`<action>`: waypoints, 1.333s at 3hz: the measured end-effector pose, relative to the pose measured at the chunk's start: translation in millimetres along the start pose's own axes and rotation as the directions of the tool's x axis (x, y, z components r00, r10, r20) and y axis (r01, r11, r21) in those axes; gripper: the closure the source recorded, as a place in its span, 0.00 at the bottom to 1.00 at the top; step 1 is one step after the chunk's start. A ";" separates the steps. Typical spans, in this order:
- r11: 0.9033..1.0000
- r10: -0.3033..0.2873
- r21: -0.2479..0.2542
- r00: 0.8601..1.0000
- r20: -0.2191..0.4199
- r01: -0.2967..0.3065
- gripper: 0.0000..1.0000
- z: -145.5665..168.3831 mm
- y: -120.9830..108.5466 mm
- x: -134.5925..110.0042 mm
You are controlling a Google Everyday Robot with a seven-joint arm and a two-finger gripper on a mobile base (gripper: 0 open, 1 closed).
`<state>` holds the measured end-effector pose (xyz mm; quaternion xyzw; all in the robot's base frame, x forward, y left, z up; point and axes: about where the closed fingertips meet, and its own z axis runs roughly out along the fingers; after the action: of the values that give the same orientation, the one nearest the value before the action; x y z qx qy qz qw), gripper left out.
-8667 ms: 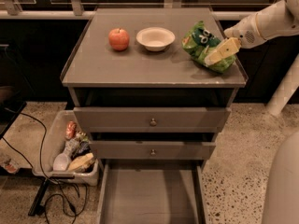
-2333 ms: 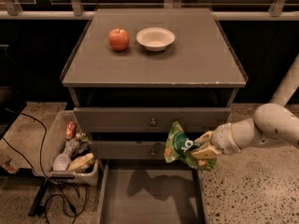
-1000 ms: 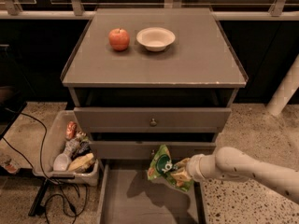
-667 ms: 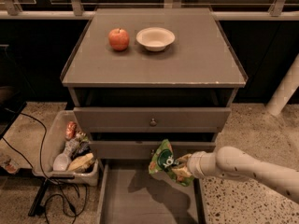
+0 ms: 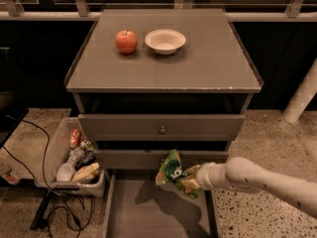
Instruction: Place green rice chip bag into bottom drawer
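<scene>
Camera view: hand (image 5: pixel 191 182), clamped on green rice chip bag (image 5: pixel 171 171), hangs above open bottom drawer (image 5: pixel 143 214), near right.

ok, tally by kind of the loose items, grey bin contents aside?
apple: 1, on the cabinet top
bowl: 1, on the cabinet top
green rice chip bag: 1, held by the gripper above the open bottom drawer
Total: 3
</scene>
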<state>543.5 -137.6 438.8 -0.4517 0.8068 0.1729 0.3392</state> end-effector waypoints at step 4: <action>0.998 -0.037 0.044 0.998 0.051 0.034 1.00 119.7 -4.7 78.5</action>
<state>565.9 -118.1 298.7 -0.4540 0.7931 0.1612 0.3726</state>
